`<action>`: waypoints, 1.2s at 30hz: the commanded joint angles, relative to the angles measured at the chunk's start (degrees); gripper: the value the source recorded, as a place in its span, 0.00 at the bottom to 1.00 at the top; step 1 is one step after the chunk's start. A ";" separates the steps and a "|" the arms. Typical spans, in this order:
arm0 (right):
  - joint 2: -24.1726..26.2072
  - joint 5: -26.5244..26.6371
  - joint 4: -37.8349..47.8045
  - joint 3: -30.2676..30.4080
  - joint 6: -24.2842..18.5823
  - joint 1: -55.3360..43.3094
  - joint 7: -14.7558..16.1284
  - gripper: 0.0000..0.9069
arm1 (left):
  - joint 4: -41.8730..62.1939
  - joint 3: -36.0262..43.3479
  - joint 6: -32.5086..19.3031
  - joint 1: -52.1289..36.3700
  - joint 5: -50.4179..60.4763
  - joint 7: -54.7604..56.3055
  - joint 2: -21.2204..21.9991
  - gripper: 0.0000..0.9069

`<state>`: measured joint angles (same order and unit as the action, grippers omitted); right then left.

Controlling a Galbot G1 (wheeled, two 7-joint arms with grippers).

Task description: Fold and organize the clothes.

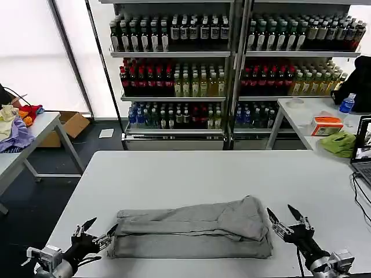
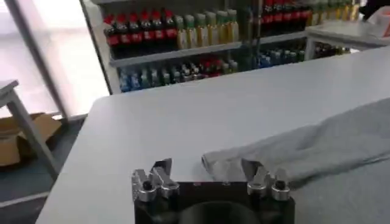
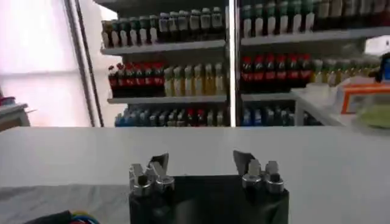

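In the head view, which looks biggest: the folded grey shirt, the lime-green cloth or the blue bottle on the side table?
1. Folded light grey cotton shirt, nearest the camera.
2. Lime-green cloth.
3. Small blue bottle.
The latter two sit farther off, so they look smaller.

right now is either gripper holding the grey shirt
No, the left gripper and right gripper sit open at either end of the folded grey shirt, gripping nothing.

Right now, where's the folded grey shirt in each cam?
Head view: folded grey shirt lies across the near table, between both grippers.
Left wrist view: its end just beyond the left gripper.
Right wrist view: a grey edge beside the right gripper.
Shared landmark: the drink shelves.
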<state>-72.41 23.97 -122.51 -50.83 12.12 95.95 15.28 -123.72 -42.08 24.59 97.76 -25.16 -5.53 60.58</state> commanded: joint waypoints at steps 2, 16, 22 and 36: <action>-2.89 1.25 0.56 -4.68 -3.85 0.82 1.28 1.00 | 0.90 7.28 -1.25 -4.13 0.86 11.41 10.96 1.00; -4.22 7.59 -1.08 -3.40 -0.98 1.37 0.39 1.00 | 6.25 11.56 -2.67 -3.84 4.87 14.60 15.12 0.78; -4.37 7.50 -1.43 -2.96 -1.05 1.44 0.33 1.00 | 5.07 13.35 -3.31 -3.13 4.86 15.04 15.97 0.04; -5.41 7.34 -2.38 -2.94 -1.12 2.22 0.14 1.00 | 5.59 14.04 -5.75 -2.96 3.42 13.88 16.65 0.01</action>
<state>-77.62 30.63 -124.71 -53.76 10.90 98.07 15.49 -118.43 -28.62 20.07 94.78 -20.99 8.39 76.51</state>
